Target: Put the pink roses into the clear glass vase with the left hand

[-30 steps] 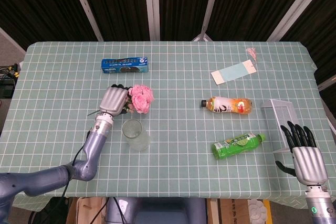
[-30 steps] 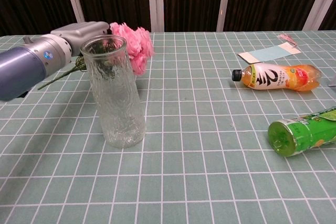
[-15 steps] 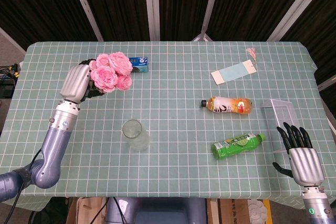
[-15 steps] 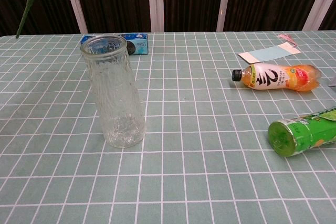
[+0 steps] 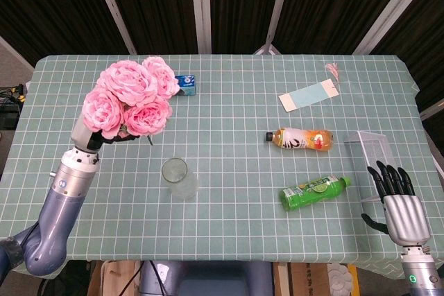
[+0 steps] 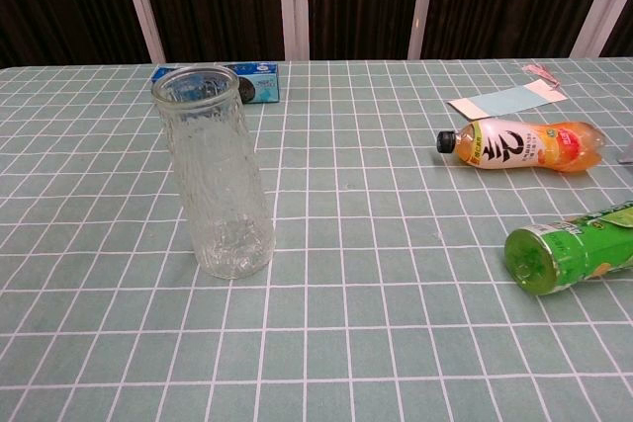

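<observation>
My left hand (image 5: 89, 136) holds a bunch of pink roses (image 5: 132, 96) raised high above the table's left side; the blooms hide most of the hand, and a bit of stem shows at their lower edge. The clear glass vase (image 5: 177, 177) stands upright and empty to the right of and below the bunch, also seen as the vase (image 6: 218, 173) in the chest view, where the left hand and all of the roses but a stem tip are out of frame. My right hand (image 5: 397, 199) hovers at the front right corner, fingers spread, holding nothing.
A blue snack box (image 5: 186, 83) lies behind the roses. An orange drink bottle (image 5: 300, 138) and a green bottle (image 5: 313, 191) lie on their sides at right. A clear plastic box (image 5: 371, 152) sits further right, and a pale blue card (image 5: 308, 94) lies behind the orange bottle.
The left hand has lifted the roses from table level up toward the camera and leftward; they left the chest view except for a stem tip. The right hand has barely moved.
</observation>
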Available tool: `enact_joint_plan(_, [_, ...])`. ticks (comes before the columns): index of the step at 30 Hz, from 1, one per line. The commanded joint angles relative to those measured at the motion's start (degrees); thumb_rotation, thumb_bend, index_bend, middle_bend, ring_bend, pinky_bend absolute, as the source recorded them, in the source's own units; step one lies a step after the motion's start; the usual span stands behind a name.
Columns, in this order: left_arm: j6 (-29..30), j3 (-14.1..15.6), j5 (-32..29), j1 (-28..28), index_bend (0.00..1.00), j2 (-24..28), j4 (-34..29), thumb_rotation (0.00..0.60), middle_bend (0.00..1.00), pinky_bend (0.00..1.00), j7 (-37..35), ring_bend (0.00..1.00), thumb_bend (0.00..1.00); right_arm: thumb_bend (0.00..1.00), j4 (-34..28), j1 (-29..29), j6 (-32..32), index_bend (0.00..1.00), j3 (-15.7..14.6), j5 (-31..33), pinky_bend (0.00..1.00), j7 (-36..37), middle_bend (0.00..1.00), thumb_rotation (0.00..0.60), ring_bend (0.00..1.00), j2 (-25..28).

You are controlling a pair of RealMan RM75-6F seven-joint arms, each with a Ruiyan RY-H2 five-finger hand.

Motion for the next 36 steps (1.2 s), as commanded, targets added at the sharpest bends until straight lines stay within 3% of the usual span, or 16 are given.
enact_joint_plan(1, [-1.31, 1.03, 1.07, -0.93, 0.41, 0.07, -3.31, 0.6, 0.47, 0.3, -0.61, 0.32, 0.48, 0.15, -0.02, -0.05, 0.16, 0.1, 0.1, 0.06, 0.0, 0.29, 0.04, 0.6, 0.01, 0.12])
enact_joint_plan(5, [-2.29, 3.55, 1.56, -2.26, 0.41, -1.83, -4.38, 0.6, 0.47, 0.3, 1.43, 0.32, 0.48, 0.16, -0.06, -0.24, 0.57, 0.1, 0.19, 0.0, 0.0, 0.87, 0.04, 0.6, 0.01, 0.47])
enact_joint_plan(15, [-2.06, 8.13, 2.64, -4.67, 0.41, -8.13, 0.37, 0.6, 0.47, 0.3, 5.22, 0.32, 0.48, 0.15, 0.02, -0.25, 0.47, 0.1, 0.31, 0.29, 0.0, 1.38, 0.04, 0.6, 0.01, 0.71])
enact_joint_plan(36, [-1.28, 16.14, 8.07, -4.47, 0.41, -14.68, 13.59, 0.6, 0.46, 0.28, 2.75, 0.29, 0.47, 0.15, 0.18, -0.29, 0.69, 0.1, 0.54, 0.35, 0.0, 2.19, 0.04, 0.6, 0.01, 1.02])
